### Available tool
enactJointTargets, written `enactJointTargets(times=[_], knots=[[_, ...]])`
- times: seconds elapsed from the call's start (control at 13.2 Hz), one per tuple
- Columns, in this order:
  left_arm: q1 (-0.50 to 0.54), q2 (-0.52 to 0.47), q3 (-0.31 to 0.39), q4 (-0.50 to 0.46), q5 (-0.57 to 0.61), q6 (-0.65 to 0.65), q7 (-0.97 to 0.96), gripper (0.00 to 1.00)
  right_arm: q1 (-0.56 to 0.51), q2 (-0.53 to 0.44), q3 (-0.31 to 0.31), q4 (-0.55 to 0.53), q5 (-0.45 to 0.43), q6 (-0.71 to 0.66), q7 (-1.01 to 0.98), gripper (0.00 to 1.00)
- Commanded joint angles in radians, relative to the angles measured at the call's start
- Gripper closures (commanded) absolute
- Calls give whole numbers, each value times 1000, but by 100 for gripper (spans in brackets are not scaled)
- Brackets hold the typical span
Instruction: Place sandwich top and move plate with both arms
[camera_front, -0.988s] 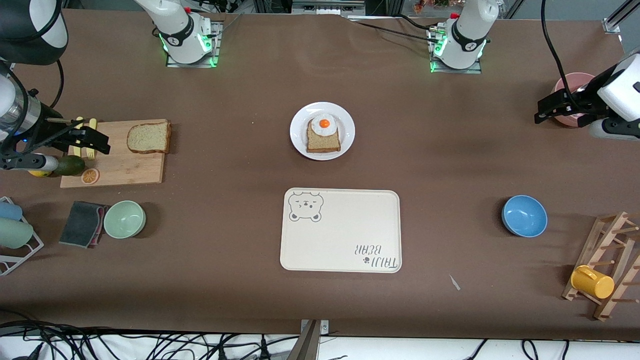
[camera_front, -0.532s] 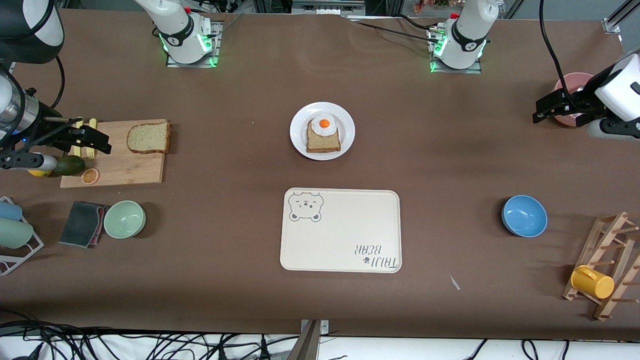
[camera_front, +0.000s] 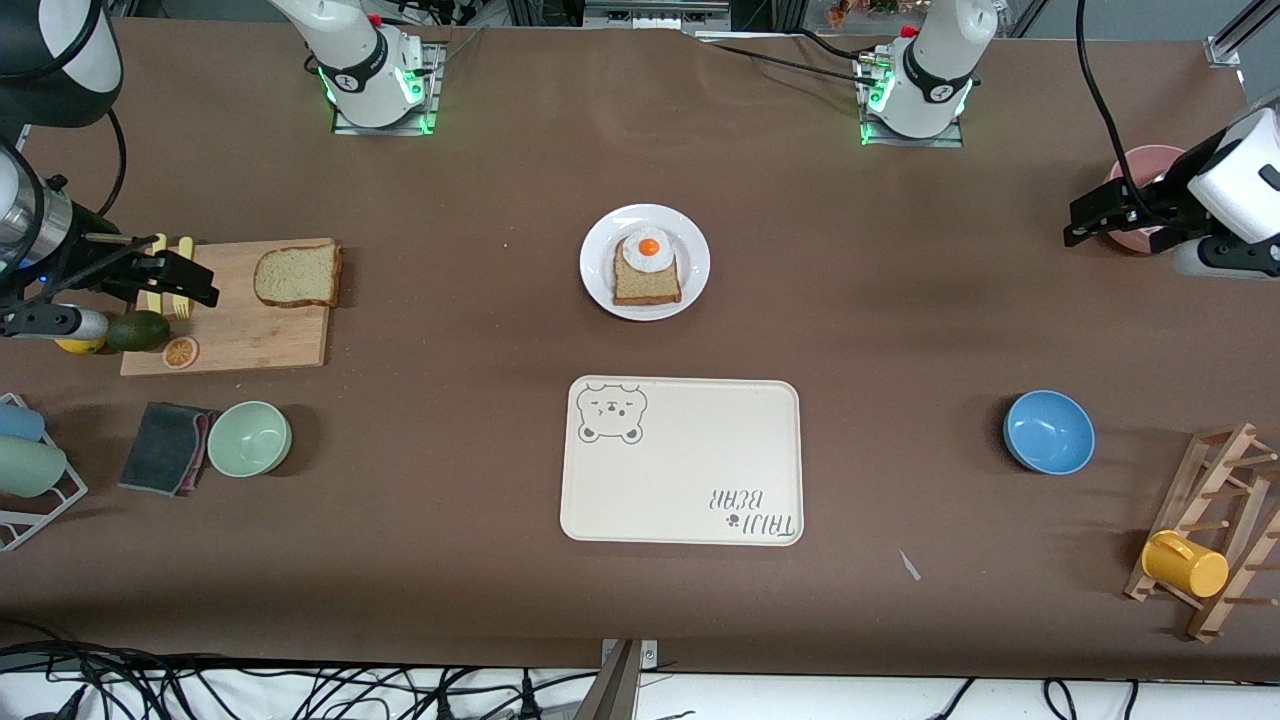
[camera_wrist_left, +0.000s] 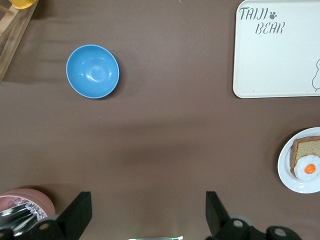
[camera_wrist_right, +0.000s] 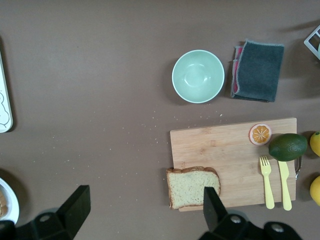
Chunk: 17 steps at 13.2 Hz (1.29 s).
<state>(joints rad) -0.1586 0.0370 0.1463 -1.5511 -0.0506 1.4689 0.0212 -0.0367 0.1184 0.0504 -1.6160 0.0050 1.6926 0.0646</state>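
The sandwich top (camera_front: 297, 276), a plain bread slice, lies on a wooden cutting board (camera_front: 250, 340) toward the right arm's end of the table. It also shows in the right wrist view as the sandwich top (camera_wrist_right: 192, 187). The white plate (camera_front: 695, 250) at mid-table carries a bread slice with a fried egg (camera_front: 648, 250). My right gripper (camera_front: 200, 280) hangs open and empty above the board's end where a yellow fork and knife lie. My left gripper (camera_front: 1075, 222) hangs open and empty over the table beside a pink bowl (camera_front: 1150, 160). The left wrist view catches the plate (camera_wrist_left: 287, 172) at its edge.
A cream bear tray (camera_front: 690, 460) lies nearer the front camera than the plate. Blue bowl (camera_front: 1048, 431) and wooden rack with yellow mug (camera_front: 1185, 563) stand at the left arm's end. Green bowl (camera_front: 249, 438), grey cloth (camera_front: 165, 447) and avocado (camera_front: 138, 330) lie near the board.
Both arms have shifted only very slightly, with their grippers staying open. Nothing on the table has moved.
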Motion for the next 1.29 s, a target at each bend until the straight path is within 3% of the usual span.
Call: enactJointTargets(times=[0.0,1.22], knots=[[4,6,-2,25,-25,-22,-10,0,-15,-28,9,-28,15,6,-16,0],[4,4,-4,25,-25,-27,-10,0,-15,-22,23,-24,12,2,-12,0]])
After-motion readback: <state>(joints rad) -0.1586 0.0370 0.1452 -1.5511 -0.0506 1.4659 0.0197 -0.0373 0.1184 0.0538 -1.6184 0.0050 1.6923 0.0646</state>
